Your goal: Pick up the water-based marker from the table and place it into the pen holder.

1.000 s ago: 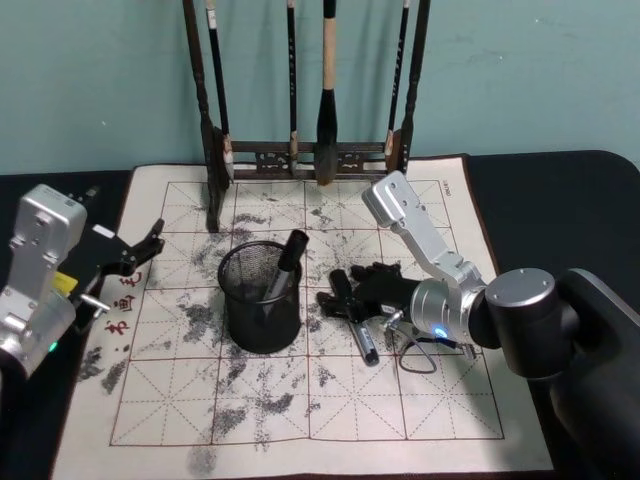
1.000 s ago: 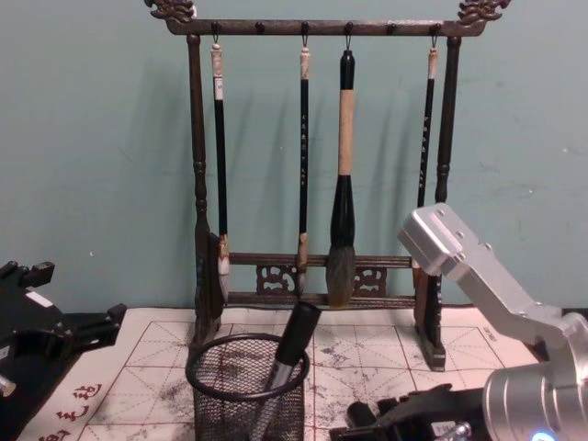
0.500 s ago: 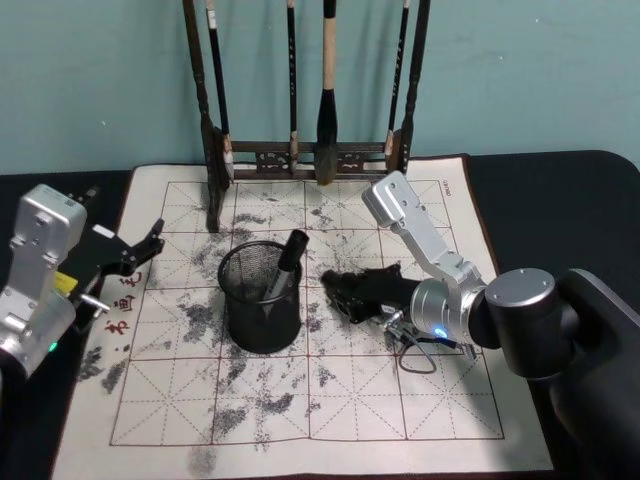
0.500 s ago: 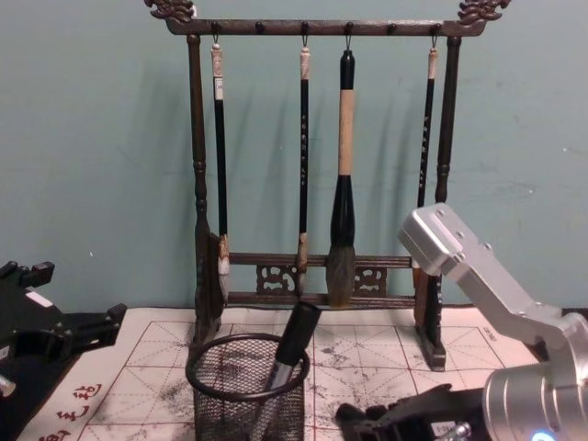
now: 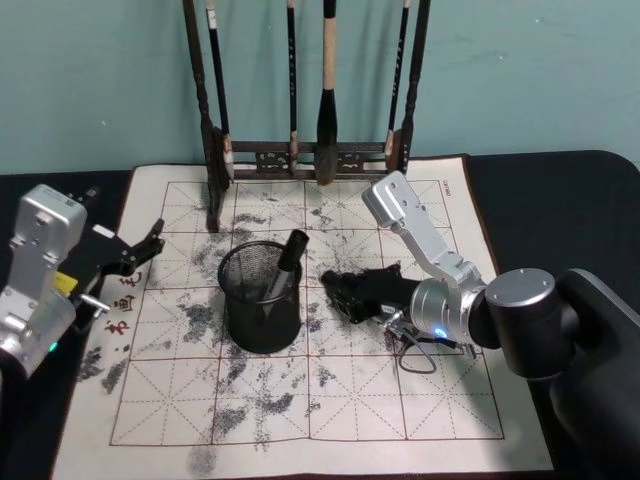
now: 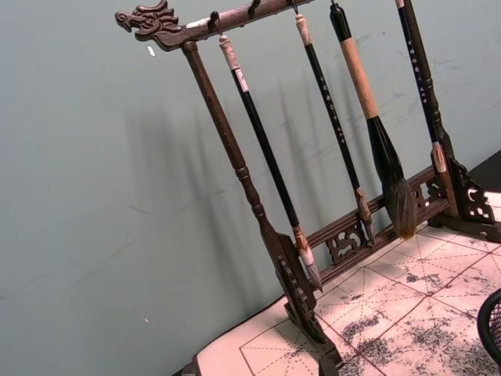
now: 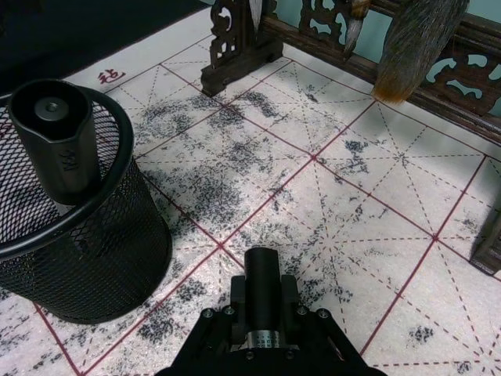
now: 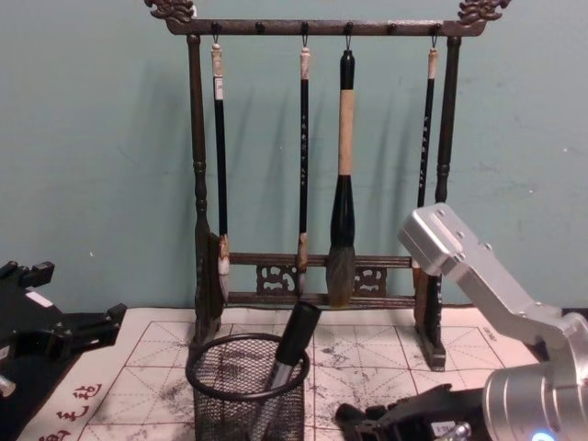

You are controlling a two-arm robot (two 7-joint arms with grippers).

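A leaning pen half-fills the pen holder's mouth. The right hand, clamped on the marker, crowds its right side; the brush rack walls the counter's far edge; the mat's near half lies bare.

pen holder: black mesh | mat: cream, red grid, black ink blots | brush rack: dark brown | wall: teal

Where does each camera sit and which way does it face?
Head: high, looking down on the mat; left gripper left, right gripper centre.
Chest: low, facing the brush rack; right arm lower right.
Left wrist: faces the brush rack obliquely.
Right wrist: above its gripper holding the marker, facing the pen holder.
All share the brush rack.
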